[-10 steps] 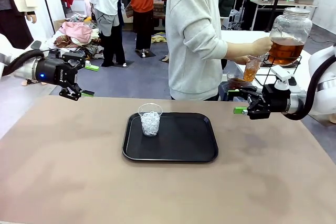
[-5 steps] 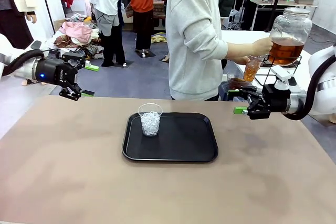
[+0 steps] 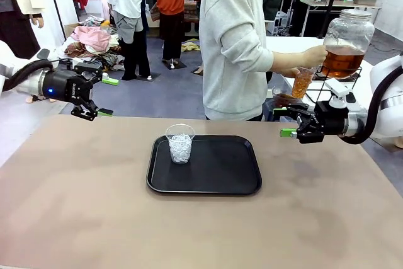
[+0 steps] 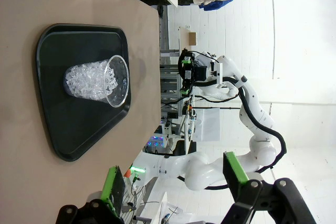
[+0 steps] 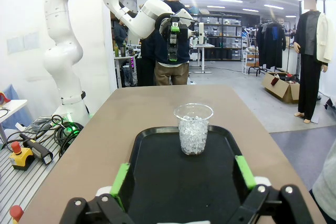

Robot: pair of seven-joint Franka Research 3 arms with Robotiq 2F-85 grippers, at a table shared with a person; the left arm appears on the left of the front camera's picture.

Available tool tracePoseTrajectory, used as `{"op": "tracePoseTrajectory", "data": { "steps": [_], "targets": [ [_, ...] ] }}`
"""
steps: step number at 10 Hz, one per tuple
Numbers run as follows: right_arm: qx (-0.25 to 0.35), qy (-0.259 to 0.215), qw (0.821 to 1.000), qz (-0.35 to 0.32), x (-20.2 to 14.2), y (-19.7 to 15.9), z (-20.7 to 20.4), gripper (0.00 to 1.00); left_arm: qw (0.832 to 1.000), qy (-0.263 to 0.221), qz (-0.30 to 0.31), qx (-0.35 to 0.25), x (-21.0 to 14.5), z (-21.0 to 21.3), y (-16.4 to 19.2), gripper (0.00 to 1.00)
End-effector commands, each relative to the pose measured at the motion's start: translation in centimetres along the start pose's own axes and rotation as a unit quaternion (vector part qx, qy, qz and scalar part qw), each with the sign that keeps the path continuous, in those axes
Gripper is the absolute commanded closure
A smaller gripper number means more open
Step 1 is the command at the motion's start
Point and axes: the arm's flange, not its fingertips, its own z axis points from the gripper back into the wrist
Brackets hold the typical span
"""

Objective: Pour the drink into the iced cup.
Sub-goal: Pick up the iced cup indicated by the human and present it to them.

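both jaws stand wide, holding nothing: left jaws above the tabletop's (image 3: 75, 187) far left corner, right jaws above its far right edge. the iced cup (image 3: 180, 143) stands upright on the black tray's (image 3: 220, 177) left side. the drink (image 3: 301, 86) is beyond the tabletop, in a small cup (image 3: 306, 70) the person (image 3: 233, 42) holds beneath a big jar (image 3: 346, 33).

Your front camera faces across the table (image 3: 75, 206). Both wrist cameras look past their fingers (image 5: 121, 178), from opposite sides, at one tray (image 5: 157, 182) well ahead.
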Motion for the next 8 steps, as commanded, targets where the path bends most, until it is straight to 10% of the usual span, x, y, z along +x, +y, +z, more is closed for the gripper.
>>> {"op": "tracePoseTrajectory", "data": {
  "steps": [1,8],
  "targets": [
    [0.002,0.003,1.000,-0.002,0.29,-0.36,-0.16,0.00,1.000,0.000,0.000,-0.001,-0.14,0.02,-0.08,0.00],
    [0.002,0.003,1.000,-0.002,0.29,-0.36,-0.16,0.00,1.000,0.000,0.000,-0.001,-0.14,0.02,-0.08,0.00]
  ]
}}
